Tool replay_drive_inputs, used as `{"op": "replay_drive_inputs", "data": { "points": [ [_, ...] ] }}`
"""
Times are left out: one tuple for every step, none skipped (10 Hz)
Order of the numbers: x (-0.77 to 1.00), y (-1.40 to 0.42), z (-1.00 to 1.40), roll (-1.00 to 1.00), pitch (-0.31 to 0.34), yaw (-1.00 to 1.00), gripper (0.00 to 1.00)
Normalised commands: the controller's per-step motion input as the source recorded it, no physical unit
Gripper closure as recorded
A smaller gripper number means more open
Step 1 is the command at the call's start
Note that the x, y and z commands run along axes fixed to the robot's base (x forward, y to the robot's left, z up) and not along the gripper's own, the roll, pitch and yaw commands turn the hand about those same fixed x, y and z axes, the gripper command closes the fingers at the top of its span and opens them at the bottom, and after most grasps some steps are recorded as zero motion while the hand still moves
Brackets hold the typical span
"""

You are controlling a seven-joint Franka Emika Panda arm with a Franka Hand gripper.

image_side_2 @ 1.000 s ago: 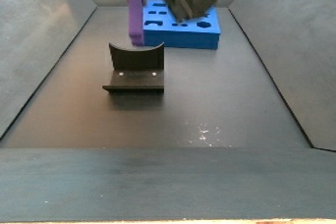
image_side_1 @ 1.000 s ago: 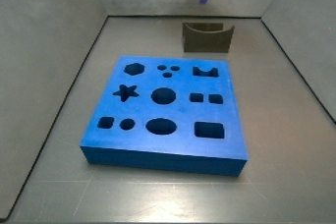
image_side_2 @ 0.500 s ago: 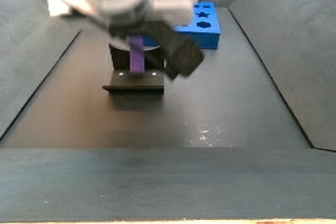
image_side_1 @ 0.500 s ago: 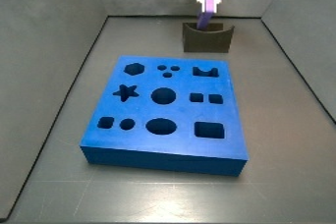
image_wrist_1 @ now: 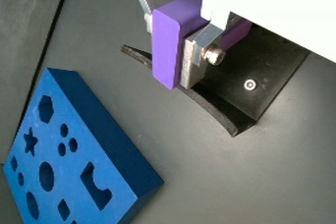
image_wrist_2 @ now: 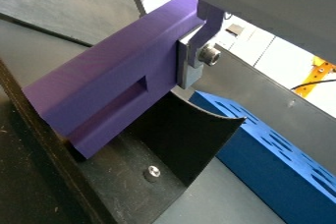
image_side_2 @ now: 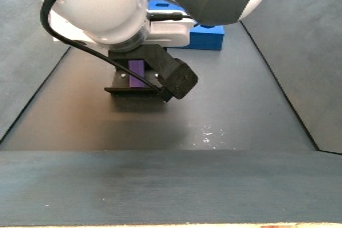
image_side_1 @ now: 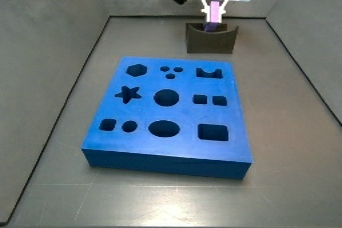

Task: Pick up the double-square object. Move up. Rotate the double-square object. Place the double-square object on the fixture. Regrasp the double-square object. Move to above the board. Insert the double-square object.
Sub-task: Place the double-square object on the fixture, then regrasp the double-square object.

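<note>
The claw (image_side_1: 215,12) hangs directly over the fixture (image_side_1: 211,39), which stands on the dark tabletop (image_side_1: 160,197) just beyond the far short edge of the board (image_side_1: 167,117), close to it but not touching. The claw is clamped on the double-square object (image_side_1: 215,14): in both wrist views a flat silver finger (image_wrist_1: 199,59) lies pressed against the side of the purple block (image_wrist_1: 172,43), and the same contact shows where the finger (image_wrist_2: 192,57) meets the long purple face (image_wrist_2: 116,90). In a side view the double-square object is held at a steep slant, its lower end down at the top of the fixture, within or just above the curved dip; whether it actually touches the fixture cannot be told. In a side view the robot's arm covers most of the fixture (image_side_2: 134,89), with only a sliver of the purple block (image_side_2: 138,70) visible above it and the claw (image_side_2: 142,70) hidden among the arm's bulk. In a wrist view the dark curved wall of the fixture (image_wrist_2: 184,140) sits right beneath the block, with the blue board (image_wrist_2: 282,174) beyond it. The board (image_wrist_1: 66,159) lies flat, its dark cut-outs all unfilled.
</note>
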Motion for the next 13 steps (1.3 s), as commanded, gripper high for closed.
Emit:
{"op": "replay_drive_inputs", "data": {
  "points": [
    [0.08,0.14,-0.58,-0.12,-0.039,-0.06,1.0],
    [0.08,0.14,-0.58,-0.12,-0.039,-0.05,1.0],
    [0.0,0.0,0.0,0.0,0.0,0.0,0.0],
    [0.0,0.0,1.0,0.03,-0.038,0.01,0.0],
    [0.0,0.0,1.0,0.03,-0.036,0.02,0.0],
    [-0.03,0.0,1.0,0.04,-0.009,0.03,0.0],
    [-0.04,0.01,1.0,0.04,0.011,0.04,0.0],
    [-0.04,0.01,1.0,0.04,0.042,0.04,0.0],
    [-0.04,0.01,0.91,0.04,0.066,0.03,0.0],
    [-0.03,0.01,0.8,0.04,0.077,0.02,0.0],
    [-0.03,0.01,0.57,0.04,0.096,0.0,0.0],
    [-0.03,0.01,0.34,0.04,0.099,-0.02,0.0],
    [-0.1,-0.78,0.67,1.0,0.058,0.01,0.0]
  ]
}}
